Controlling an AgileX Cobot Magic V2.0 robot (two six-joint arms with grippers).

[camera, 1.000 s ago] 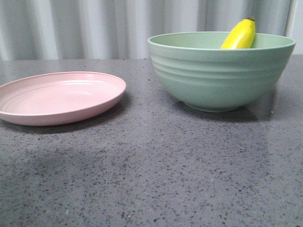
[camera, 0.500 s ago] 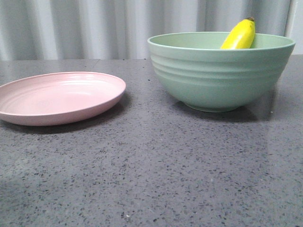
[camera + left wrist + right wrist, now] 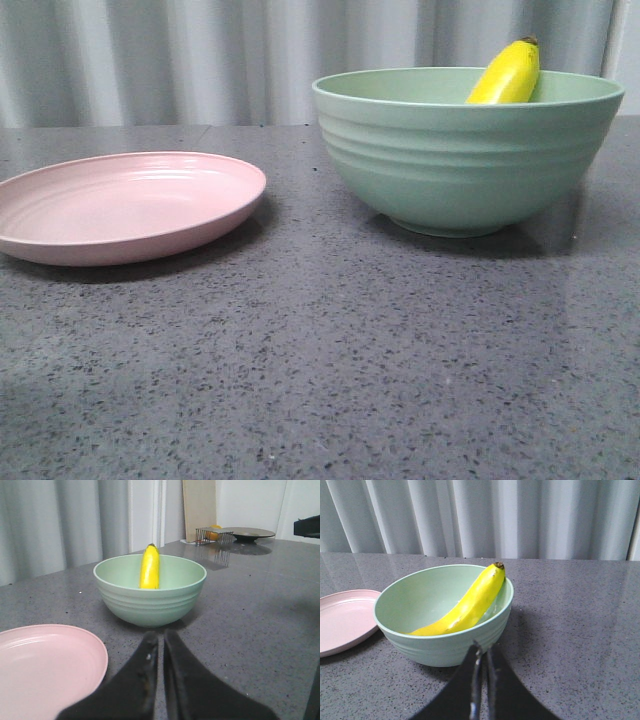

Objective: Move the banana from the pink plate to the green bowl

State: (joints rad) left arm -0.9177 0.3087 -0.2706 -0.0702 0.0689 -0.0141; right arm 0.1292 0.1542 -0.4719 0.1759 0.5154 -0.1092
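Note:
The yellow banana [image 3: 508, 74] lies inside the green bowl [image 3: 465, 160] at the right of the front view, its dark tip leaning on the far rim. It also shows in the left wrist view [image 3: 149, 567] and the right wrist view [image 3: 468, 604]. The pink plate [image 3: 120, 205] sits empty at the left. My left gripper [image 3: 161, 639] is shut and empty, short of the bowl [image 3: 150, 592] and beside the plate [image 3: 45, 665]. My right gripper [image 3: 483, 651] is shut and empty, just short of the bowl's near wall [image 3: 445, 645]. Neither gripper shows in the front view.
The table is dark grey speckled stone [image 3: 330, 370]. Grey curtains hang behind it. In the left wrist view a small wire rack [image 3: 209, 535] and a dark dish [image 3: 252, 532] stand far off on the tabletop.
A shadow on the tabletop at the lower left of the front view has slid off towards the near edge. Plate, bowl and banana have not moved.

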